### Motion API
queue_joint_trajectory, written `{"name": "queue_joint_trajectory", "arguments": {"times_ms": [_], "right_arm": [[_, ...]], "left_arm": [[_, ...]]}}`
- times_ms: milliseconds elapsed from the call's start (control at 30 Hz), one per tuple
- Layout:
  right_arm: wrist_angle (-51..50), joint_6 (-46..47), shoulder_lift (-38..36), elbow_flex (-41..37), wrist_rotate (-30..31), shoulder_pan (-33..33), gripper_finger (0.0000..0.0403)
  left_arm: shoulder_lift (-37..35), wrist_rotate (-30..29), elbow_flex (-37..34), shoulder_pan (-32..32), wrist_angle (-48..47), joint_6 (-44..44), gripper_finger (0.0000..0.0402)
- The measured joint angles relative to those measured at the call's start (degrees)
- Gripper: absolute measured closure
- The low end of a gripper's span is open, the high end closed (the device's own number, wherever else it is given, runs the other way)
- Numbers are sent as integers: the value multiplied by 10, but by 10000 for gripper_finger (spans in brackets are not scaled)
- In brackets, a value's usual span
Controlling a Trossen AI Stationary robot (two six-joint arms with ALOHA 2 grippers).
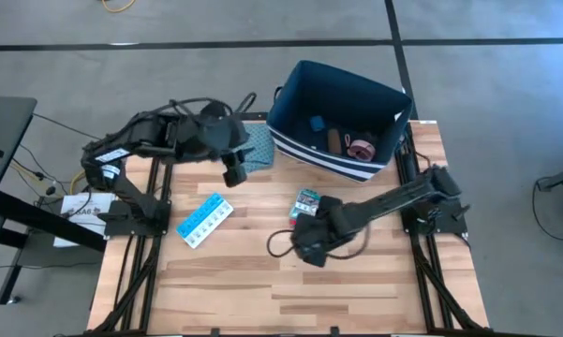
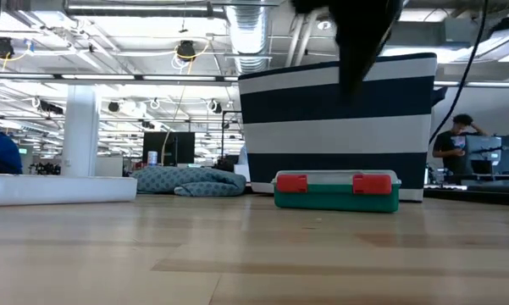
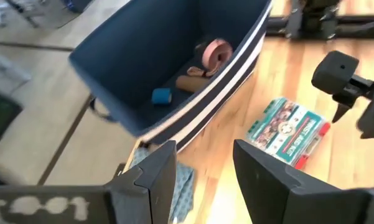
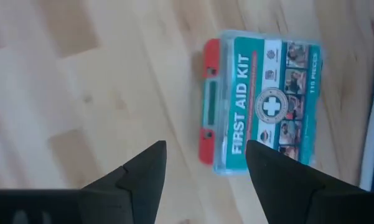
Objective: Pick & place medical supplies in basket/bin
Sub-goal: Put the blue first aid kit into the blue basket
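Bin [image 1: 290,98] upper centre holds three items; first aid kit [image 1: 306,202], pill organizer [image 1: 204,220] left on worktop; right claw [image 1: 304,245] part open, empty.

A: What lies beyond the table [image 1: 290,281]?

B: A grey floor [image 1: 506,56] crossed by dark lines [image 1: 215,43], seen from above. A black desk [image 1: 2,140] stands at the left edge, with cables [image 1: 28,168] trailing beside it.

A: And looking level across the wood?

B: An open hall. The ceiling [image 2: 110,51] is bare, with a ribbed silver duct [image 2: 252,34], pipes and hanging lamps [image 2: 186,49]. A white column [image 2: 81,127] rises at the left. A dark screen [image 2: 171,146] stands further back.

A: Anyone there?

B: A person [image 2: 454,144] in dark clothes stands at the far right, by a monitor [image 2: 495,151].
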Motion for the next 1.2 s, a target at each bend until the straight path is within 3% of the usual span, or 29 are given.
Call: {"name": "queue_joint_trajectory", "arguments": {"times_ms": [400, 1200], "right_arm": [[56, 1, 137, 0, -5, -17, 203], [60, -25, 142, 0, 19, -44, 214]], "left_arm": [[1, -68, 0, -60, -59, -32, 252], [1, -81, 0, -63, -61, -22, 251]]}}
